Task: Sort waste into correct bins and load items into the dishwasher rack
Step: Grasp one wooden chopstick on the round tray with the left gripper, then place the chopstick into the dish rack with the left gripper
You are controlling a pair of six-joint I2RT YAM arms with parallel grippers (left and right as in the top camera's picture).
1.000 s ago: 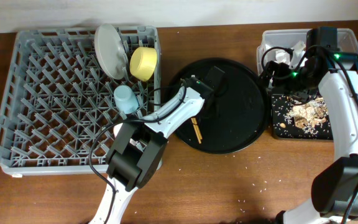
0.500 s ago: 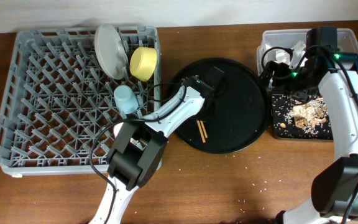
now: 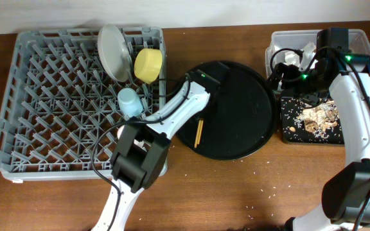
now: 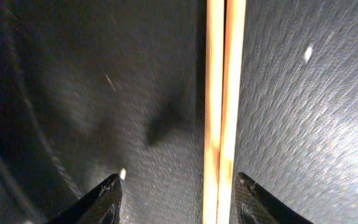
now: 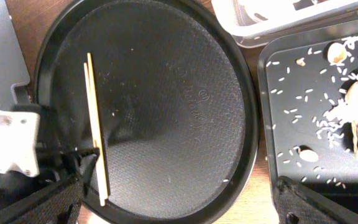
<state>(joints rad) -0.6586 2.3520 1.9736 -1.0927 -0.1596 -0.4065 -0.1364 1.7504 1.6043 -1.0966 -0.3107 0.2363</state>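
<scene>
Got the left fingers (image 4: pixel 101 202) spread wide either side of the chopsticks (image 4: pixel 222 93) lying flat on the round tray (image 5: pixel 179 124), not gripping them. Seeing the right fingers (image 5: pixel 36 202) wide apart too, empty, up by the tub (image 5: pixel 278 18).

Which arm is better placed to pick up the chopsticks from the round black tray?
Left: the left end effector, open, straddles the chopsticks; the right end effector hangs by the black rectangular tray.

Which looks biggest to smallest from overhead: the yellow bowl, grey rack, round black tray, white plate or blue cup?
1. grey rack
2. round black tray
3. white plate, tilted on edge
4. yellow bowl
5. blue cup, only slightly smaller than the bowl
</scene>
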